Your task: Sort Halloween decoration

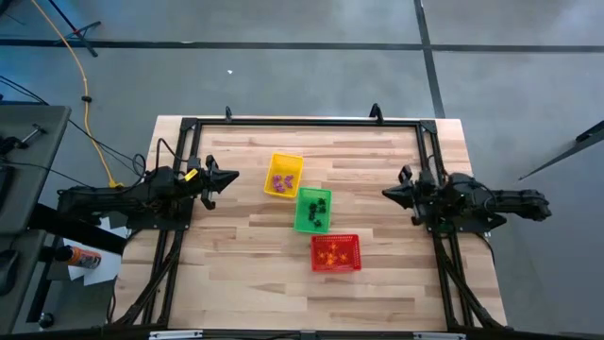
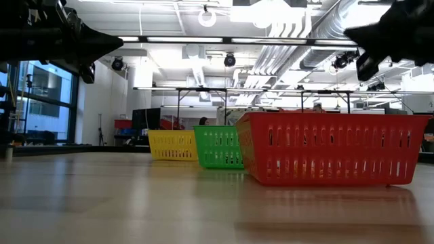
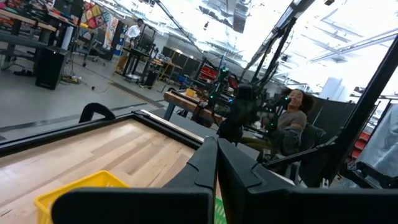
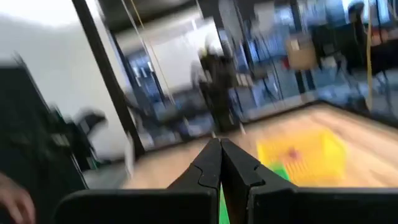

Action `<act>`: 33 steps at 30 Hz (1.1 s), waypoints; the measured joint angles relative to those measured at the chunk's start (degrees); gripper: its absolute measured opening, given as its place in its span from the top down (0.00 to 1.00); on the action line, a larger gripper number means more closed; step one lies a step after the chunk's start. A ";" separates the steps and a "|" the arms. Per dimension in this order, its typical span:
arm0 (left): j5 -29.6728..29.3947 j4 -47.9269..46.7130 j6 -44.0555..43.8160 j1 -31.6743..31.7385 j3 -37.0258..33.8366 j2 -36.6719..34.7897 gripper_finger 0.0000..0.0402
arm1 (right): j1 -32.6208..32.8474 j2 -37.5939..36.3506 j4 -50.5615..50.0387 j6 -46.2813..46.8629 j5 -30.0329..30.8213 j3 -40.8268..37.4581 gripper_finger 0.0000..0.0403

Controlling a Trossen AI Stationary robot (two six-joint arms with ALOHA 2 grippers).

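My left hand (image 1: 229, 177) and right hand (image 1: 388, 193) hover with fingers together, empty. Between them, the Halloween decoration (image 1: 280, 180) lies sorted in baskets: tiny, light, probably slippery; I'd pinch each sideways.

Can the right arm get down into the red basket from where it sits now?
Probably yes. The right end effector is shut, raised at the table's right side, and nothing stands between it and the red basket, whose top is open. The green basket sits just beside it.
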 joint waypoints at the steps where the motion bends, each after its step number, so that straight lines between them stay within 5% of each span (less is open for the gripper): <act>1: 0.00 0.01 0.01 0.00 0.00 0.00 1.00 | -0.02 0.02 -2.35 -1.10 -0.03 0.00 1.00; 4: 0.00 0.00 -0.01 0.00 0.00 0.00 1.00 | 0.00 0.19 -10.91 -2.73 0.88 0.12 1.00; 25: 0.00 -0.09 0.01 0.00 0.00 -0.19 1.00 | 0.02 1.95 -11.84 -4.30 3.45 0.46 1.00; 33: -0.02 -9.24 0.00 0.01 0.04 -8.34 1.00 | 0.00 -0.83 -10.46 -4.30 3.41 0.46 1.00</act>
